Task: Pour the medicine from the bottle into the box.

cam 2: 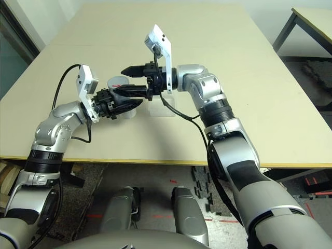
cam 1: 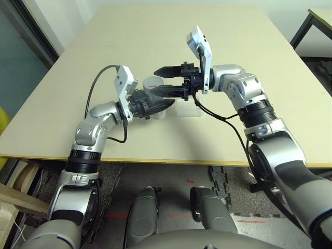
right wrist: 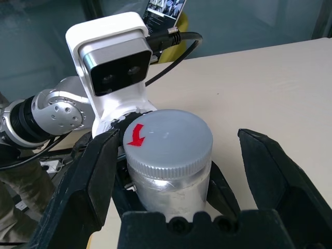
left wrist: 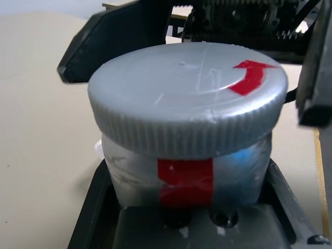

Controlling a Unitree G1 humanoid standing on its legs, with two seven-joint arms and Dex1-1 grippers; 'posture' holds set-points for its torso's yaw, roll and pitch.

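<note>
My left gripper (left wrist: 189, 192) has the bottle (right wrist: 174, 192) clamped upright between its jaws; my right gripper's (right wrist: 181, 179) stand wide around the cap (right wrist: 174, 137). Smooth, light, stiff-walled plastic, I'd guess (slippery too), so I'd pinch the ribbed rim.

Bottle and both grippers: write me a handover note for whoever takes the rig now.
Left gripper: closed on the bottle, holding it upright above the table.
Right gripper: open, its fingers on either side of the cap, not closed on it.
Box: on the table, to the robot's right of the bottle.
Done: bottle gripped by the left.
Left: cap is on, so likely grip and unscrew it, then pour the medicine into the box.
</note>
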